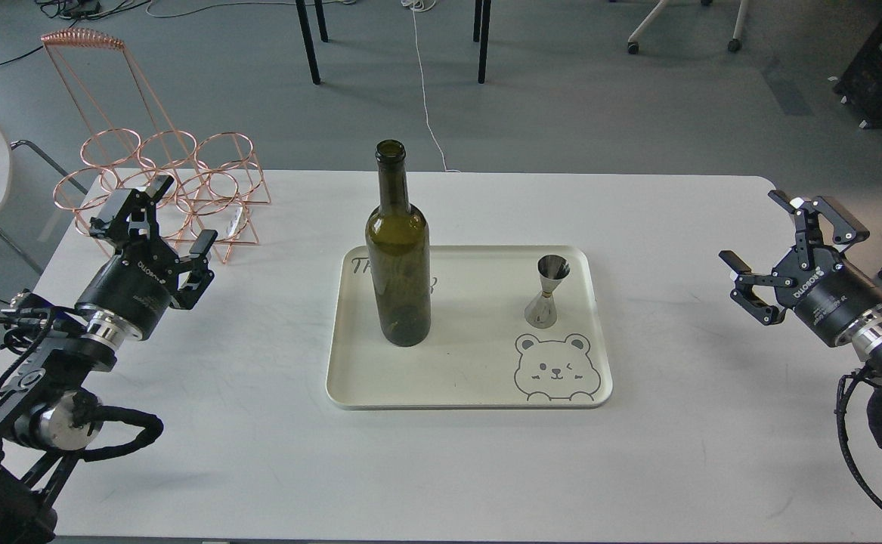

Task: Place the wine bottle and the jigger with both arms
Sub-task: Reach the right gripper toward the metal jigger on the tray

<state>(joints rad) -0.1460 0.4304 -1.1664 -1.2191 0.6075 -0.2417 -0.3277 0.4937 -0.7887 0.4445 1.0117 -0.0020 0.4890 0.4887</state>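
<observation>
Far left, the left pincer [176,219] is hovering over the white tabletop [259,453] with its fingers spread wide apart and nothing between them. It sits right in front of a copper wire rack [161,181], the kind with round rings, parked at the back left corner of the tabletop.

Dead center there's a cream tray [471,397] with a winking bear drawn in its near right corner and some dark lettering partly hidden on the left. The wine bottle [398,257] stands upright on the left half of the tray, olive green, no cork, looks empty. The jigger [547,293] stands upright too, on the right half, just behind the bear's head and well apart from the bottle.

Over on the right, the right pincer [777,234] hangs above the tabletop's right edge, also splayed open and empty, well clear of the tray.
</observation>
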